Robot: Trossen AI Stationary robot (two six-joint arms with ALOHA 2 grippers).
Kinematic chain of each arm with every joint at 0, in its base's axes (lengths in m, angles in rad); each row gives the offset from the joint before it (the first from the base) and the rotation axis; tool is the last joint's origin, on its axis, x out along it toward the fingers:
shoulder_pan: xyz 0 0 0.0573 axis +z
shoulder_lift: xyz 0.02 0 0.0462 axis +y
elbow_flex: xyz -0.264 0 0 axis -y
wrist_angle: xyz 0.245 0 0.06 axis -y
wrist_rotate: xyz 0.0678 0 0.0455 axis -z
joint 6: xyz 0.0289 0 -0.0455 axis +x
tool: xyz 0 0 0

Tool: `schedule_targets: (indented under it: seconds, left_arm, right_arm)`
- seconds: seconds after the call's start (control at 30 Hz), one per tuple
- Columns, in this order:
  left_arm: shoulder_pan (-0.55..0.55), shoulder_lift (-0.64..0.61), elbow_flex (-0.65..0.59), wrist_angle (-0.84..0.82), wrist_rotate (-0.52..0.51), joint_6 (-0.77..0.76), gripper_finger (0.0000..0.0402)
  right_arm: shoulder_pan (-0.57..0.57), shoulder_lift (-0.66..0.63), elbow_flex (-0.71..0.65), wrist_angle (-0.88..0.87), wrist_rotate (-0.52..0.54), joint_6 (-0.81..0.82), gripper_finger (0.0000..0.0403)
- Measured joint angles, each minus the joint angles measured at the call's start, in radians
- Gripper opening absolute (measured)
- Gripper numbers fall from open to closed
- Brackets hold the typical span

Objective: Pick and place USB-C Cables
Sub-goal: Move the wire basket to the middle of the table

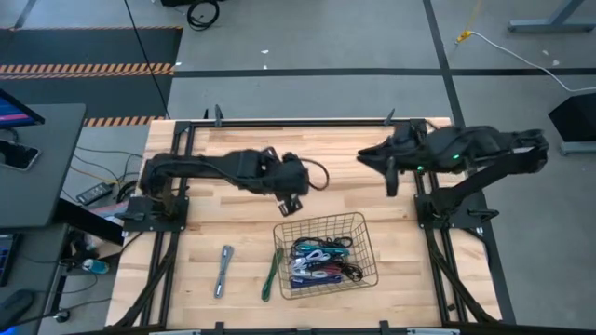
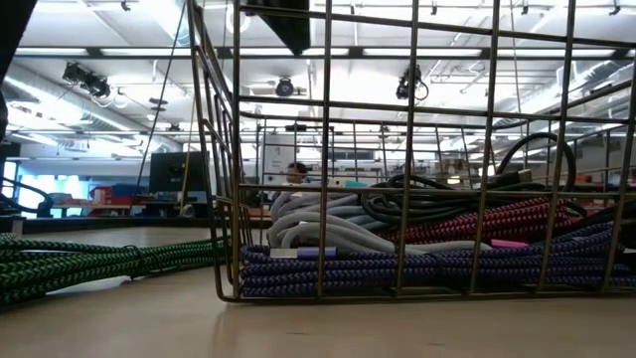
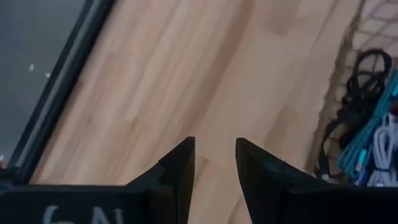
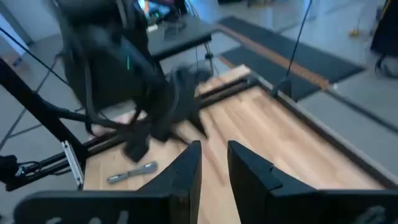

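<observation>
Wire basket (image 2: 328, 149) bars partly hide the bundled cables (image 2: 417, 264)

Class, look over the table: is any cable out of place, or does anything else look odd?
Two cables lie outside the basket on the bare wood: a green cable beside its left wall and a grey cable further left. The others are piled inside it. Nothing looks spilled or damaged. Both claws are empty.
</observation>
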Motion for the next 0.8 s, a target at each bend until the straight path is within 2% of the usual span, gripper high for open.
schedule_targets:
  seconds: [0.43,0.6,0.8]
  left_arm:
    - [-0.013,0.128,-0.001,0.036,0.145,-0.069,0.0208]
    - [-0.014,0.148,-0.001,0.050,0.159,-0.115,0.0219]
    - [-0.019,0.160,-0.001,0.157,0.184,-0.117,0.0214]
  right_arm:
    - [-0.005,-0.113,-0.001,-0.029,-0.003,-0.182,0.0084]
    - [-0.023,-0.129,-0.001,-0.034,-0.003,-0.237,0.0085]
    - [-0.057,-0.141,-0.001,-0.080,-0.003,-0.247,0.0085]
